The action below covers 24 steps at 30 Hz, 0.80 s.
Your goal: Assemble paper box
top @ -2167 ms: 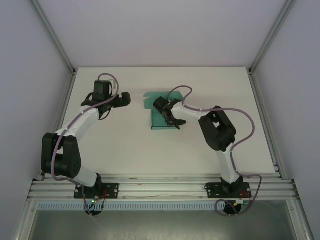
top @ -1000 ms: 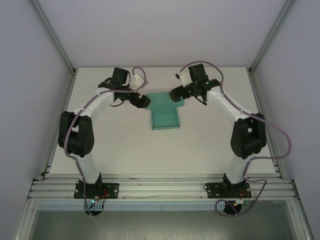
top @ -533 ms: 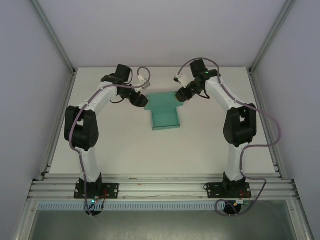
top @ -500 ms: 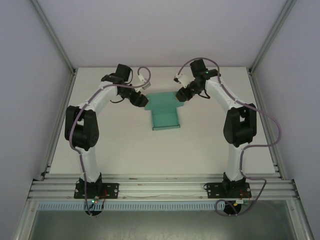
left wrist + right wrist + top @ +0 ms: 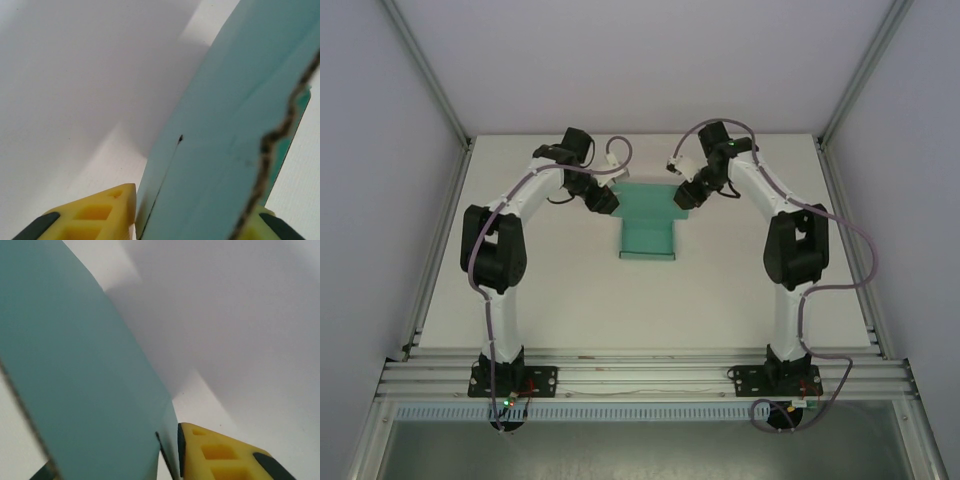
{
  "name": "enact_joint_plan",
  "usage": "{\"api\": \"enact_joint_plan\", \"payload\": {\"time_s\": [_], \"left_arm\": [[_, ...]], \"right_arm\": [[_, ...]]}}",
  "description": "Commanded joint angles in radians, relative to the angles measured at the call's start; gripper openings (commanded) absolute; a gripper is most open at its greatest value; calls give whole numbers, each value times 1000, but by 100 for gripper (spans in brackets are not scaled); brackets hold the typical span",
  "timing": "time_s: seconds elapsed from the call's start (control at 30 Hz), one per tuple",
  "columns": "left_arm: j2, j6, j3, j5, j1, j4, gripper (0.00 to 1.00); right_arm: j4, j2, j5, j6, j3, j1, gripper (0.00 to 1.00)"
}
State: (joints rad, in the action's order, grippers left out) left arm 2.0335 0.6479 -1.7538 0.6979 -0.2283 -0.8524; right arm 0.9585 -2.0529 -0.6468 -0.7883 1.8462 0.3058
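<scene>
The teal-green paper box (image 5: 648,228) lies as a partly folded sheet on the white table, its far end between the two arms. My left gripper (image 5: 605,203) sits at the sheet's far left side and my right gripper (image 5: 685,195) at its far right side. In the left wrist view a raised teal flap (image 5: 225,130) stands between the yellow fingers (image 5: 102,215) of the open left gripper (image 5: 192,225). In the right wrist view another teal flap (image 5: 75,370) rises between the spread jaws of the right gripper (image 5: 112,470), close against the yellow finger (image 5: 220,455).
The white table (image 5: 570,290) spreads out around the sheet inside a frame of aluminium posts (image 5: 425,75) and pale walls. A rail (image 5: 640,375) with both arm bases runs along the near edge.
The left arm came in from the left and the right arm from over the sheet's middle, and both closed in on the sheet's far end from either side. The far part of the sheet still looks about as wide, its side flaps lifted.
</scene>
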Motion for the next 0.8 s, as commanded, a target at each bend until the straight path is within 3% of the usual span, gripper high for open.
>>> {"api": "enact_joint_plan", "payload": {"time_s": [0.0, 0.17, 0.37, 0.57, 0.7, 0.77], "left_arm": [[-5, 29, -35, -8, -9, -34, 24], [-19, -10, -25, -10, -19, 0, 4], [-67, -205, 45, -139, -41, 178, 0], [-93, -507, 98, -354, -86, 332, 0], [-83, -699, 124, -451, -116, 403, 0], [-79, -742, 138, -488, -134, 426, 0]], "right_arm": [[61, -4, 28, -27, 28, -5, 23], [50, 12, 44, -5, 31, -5, 14], [-87, 72, 84, 125, -29, 5, 7], [-317, 126, 389, 563, -85, 70, 7], [-447, 158, 464, 813, -159, 119, 8], [-465, 156, 561, 905, -160, 146, 9]]}}
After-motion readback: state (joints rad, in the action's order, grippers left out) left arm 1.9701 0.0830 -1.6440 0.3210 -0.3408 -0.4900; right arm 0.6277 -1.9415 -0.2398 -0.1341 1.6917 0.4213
